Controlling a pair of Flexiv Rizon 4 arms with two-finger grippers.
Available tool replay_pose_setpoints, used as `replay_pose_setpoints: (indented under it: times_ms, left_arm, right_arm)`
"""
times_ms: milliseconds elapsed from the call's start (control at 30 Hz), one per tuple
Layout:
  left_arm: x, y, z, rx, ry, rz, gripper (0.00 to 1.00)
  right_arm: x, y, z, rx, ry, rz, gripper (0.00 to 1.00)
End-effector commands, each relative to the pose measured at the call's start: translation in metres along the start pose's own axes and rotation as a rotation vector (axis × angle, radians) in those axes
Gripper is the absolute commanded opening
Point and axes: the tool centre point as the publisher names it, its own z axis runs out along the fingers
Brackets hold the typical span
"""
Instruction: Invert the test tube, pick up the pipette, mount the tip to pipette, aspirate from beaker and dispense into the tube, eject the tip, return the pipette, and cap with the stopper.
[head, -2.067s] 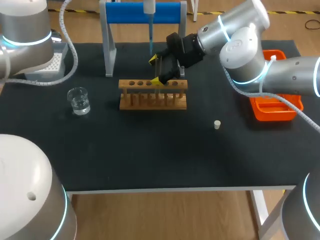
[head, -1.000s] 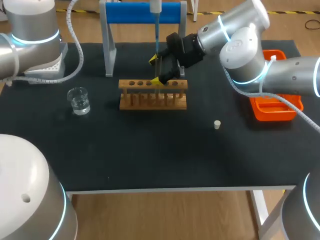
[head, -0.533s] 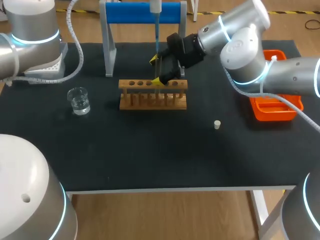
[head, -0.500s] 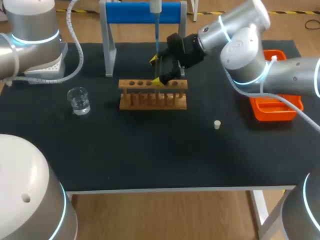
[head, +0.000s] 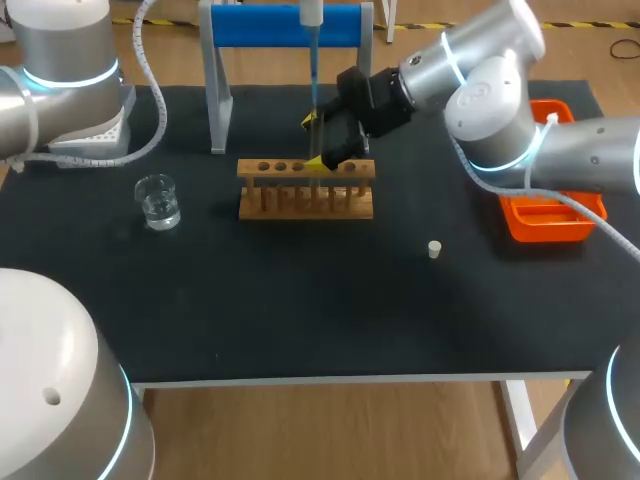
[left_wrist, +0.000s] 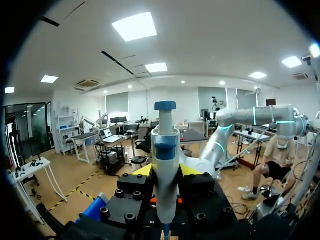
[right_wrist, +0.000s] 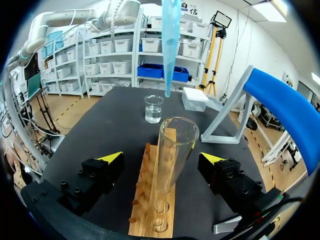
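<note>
My left gripper (left_wrist: 165, 171) pinches the pipette (left_wrist: 165, 145); my right gripper (right_wrist: 162, 158) is spread around the test tube (right_wrist: 176, 137) in the rack (right_wrist: 150, 220).

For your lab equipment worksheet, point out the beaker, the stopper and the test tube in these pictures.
beaker (head: 158, 203), head view, on its glass wall.
stopper (head: 434, 249), head view, on its side.
test tube (right_wrist: 171, 159), right wrist view, midway up its glass wall.
</note>
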Motion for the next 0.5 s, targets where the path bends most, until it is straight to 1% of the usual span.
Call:
replay_pose_setpoints:
  times_ms: [33,500]
  left_arm:
    - [-0.0014,-0.0009,-0.0005,-0.003,0.004,-0.001,0.0]
    - [-0.0014,-0.0009,-0.0005,-0.003,0.004,-0.001,0.0]
  right_arm:
    - [0.0012,0.0001,-0.0029,0.003,0.002,-0.001,1.0]
    - [0.0021,-0.001,-0.005,0.009,0.004,0.001,1.0]
